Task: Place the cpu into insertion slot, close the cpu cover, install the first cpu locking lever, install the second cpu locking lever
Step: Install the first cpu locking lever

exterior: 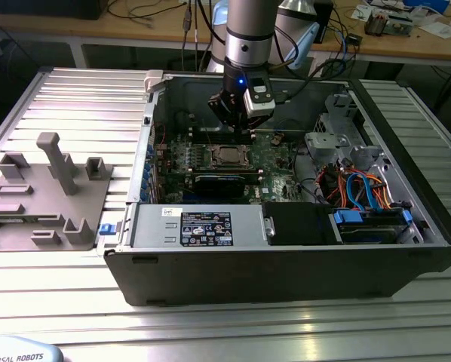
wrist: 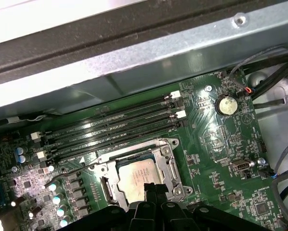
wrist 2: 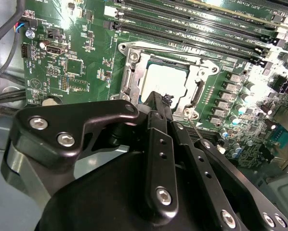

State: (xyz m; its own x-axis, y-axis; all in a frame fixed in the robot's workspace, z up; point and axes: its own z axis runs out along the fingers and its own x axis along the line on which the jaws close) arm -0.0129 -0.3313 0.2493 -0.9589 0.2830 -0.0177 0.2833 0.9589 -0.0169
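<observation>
Ribbed metal tabletop (exterior: 59, 98); wooden tabletop (exterior: 135, 30) with cables behind.

Exterior view, from its left:
- grey fixture tray (exterior: 52, 196)
- open computer case (exterior: 286, 271)
- orange and blue cables (exterior: 361, 188) at its right end

Tool (exterior: 237, 113) hangs inside case, above green board. Insertion slot (exterior: 214, 154) just below it.

Second wrist view:
- cpu (wrist 2: 165, 79) seated in slot
- tool fingers (wrist 2: 156, 144) together, tips at slot's edge

First wrist view:
- thin wire lever (wrist: 76, 168) jutting from slot
- memory slots (wrist: 115, 130)
- cpu cover (wrist: 169, 161) flat around chip
- coin battery (wrist: 226, 105)
</observation>
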